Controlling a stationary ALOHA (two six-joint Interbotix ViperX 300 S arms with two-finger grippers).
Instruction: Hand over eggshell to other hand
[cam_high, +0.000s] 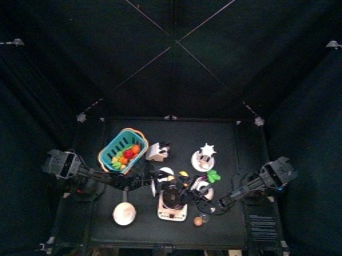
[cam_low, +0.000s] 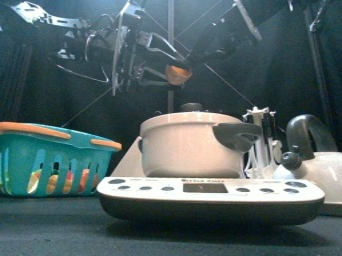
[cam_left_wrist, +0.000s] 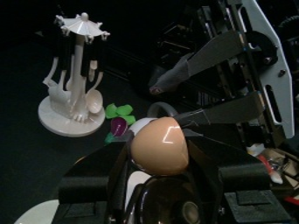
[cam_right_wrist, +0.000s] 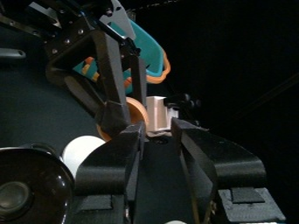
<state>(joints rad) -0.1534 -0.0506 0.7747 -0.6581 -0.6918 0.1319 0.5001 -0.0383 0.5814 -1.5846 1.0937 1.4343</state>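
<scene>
The eggshell (cam_left_wrist: 160, 145) is a smooth tan-orange half shell. My left gripper (cam_left_wrist: 162, 175) is shut on it and holds it high above the table's middle. In the front view the eggshell (cam_low: 178, 70) shows as a small orange spot between the two arms. My right gripper (cam_right_wrist: 159, 131) is open and points at the eggshell (cam_right_wrist: 135, 117) from close by, its jaws apart and just short of it. The right gripper's fingers (cam_left_wrist: 201, 59) show spread in the left wrist view. From above both grippers meet near the table's middle (cam_high: 167, 180).
A teal basket (cam_high: 123, 150) with coloured pieces stands at the left. A white utensil rack (cam_left_wrist: 76, 79) stands at the back. A white cooker (cam_low: 201, 140) and a kettle (cam_low: 310, 150) stand at the front. A beige oval thing (cam_high: 124, 213) lies front left.
</scene>
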